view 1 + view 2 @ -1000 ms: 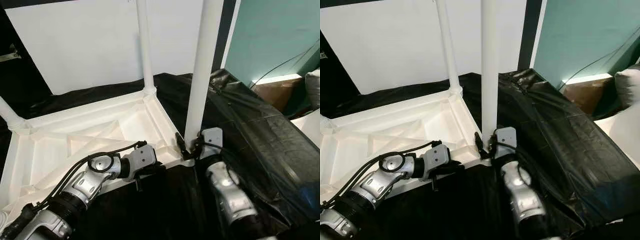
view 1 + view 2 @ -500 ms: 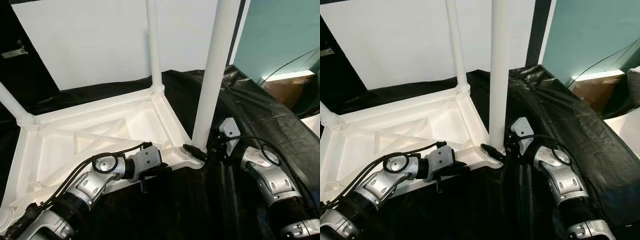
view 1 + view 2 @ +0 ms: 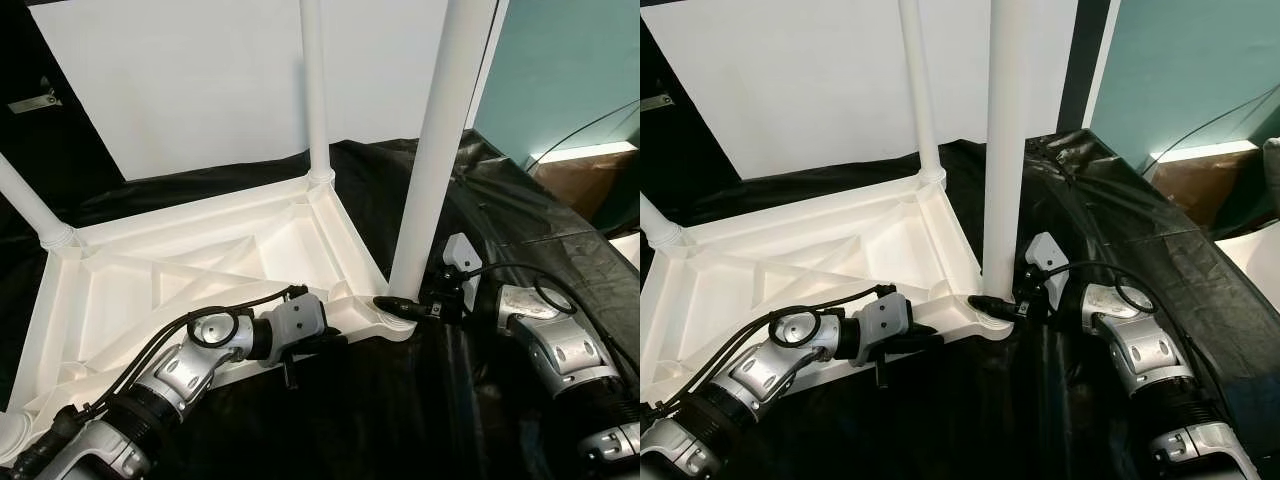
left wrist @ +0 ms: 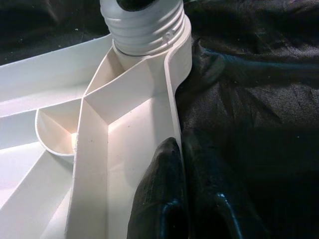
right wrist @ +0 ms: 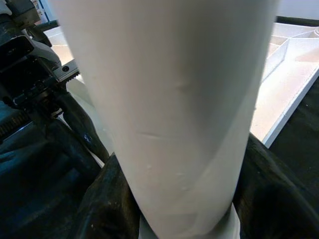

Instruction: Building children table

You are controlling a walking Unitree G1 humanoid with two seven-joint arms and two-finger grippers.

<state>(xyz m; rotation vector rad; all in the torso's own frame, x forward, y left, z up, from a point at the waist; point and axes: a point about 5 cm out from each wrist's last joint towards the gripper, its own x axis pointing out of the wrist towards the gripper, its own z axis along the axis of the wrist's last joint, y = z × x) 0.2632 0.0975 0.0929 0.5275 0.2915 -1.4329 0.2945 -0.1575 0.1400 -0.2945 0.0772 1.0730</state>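
Note:
A white plastic table top (image 3: 200, 270) lies upside down on a black sheet. Three white legs stand up from its corners: the near right leg (image 3: 440, 150), the far leg (image 3: 314, 90) and the left leg (image 3: 30, 205). My left gripper (image 3: 300, 350) is shut on the table top's front rim (image 4: 172, 124), one finger inside it and one outside. From the right, my right gripper (image 3: 400, 305) clasps the foot of the near right leg (image 5: 174, 99), just above its threaded socket (image 4: 144, 25).
A white board (image 3: 180, 80) stands behind the table top, with a teal wall (image 3: 570, 60) to the right. The crumpled black sheet (image 3: 400, 420) covers the ground. A brown cardboard box (image 3: 580, 180) and a thin cable lie at the far right.
My right arm has swung out to the right around the near right leg, still holding its foot. The left gripper stays on the rim. The camera has shifted slightly.

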